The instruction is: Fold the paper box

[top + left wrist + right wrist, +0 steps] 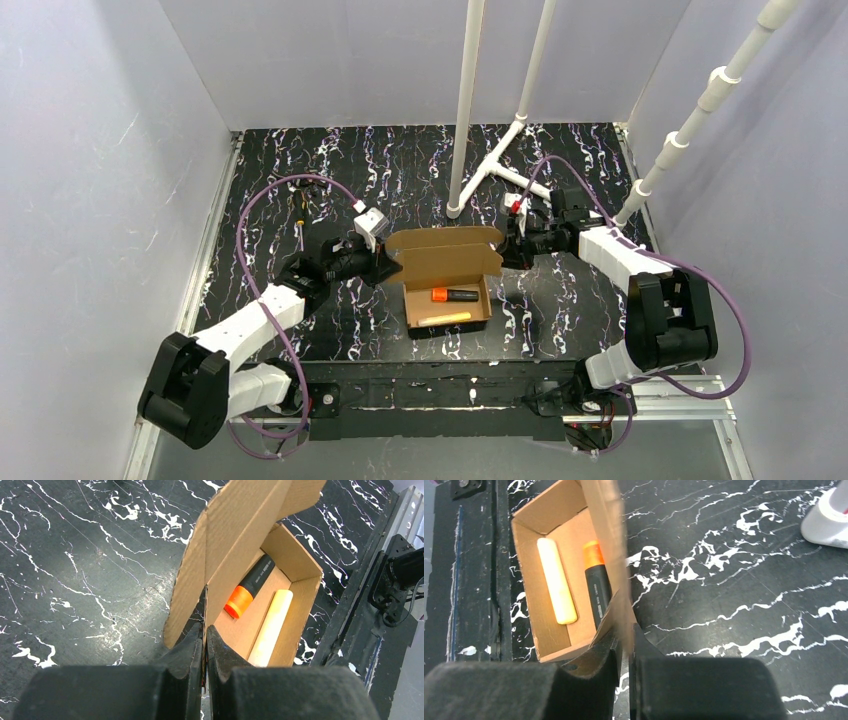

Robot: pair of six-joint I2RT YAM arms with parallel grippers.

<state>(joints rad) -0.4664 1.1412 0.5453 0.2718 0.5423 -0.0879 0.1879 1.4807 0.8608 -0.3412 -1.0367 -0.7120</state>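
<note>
Left end effector (205,628) and right end effector (624,636) each pinch the lid of one paper box (450,262); inside lie one orange-capped marker (248,586), its print unreadable, and one pale stick (272,625).

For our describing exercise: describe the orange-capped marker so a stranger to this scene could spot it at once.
On the black marbled table, find the open brown paper box. Two things lie inside: the marker is nearer the raised lid, black with an orange cap, unlike the plain pale yellow stick beside it.
</note>
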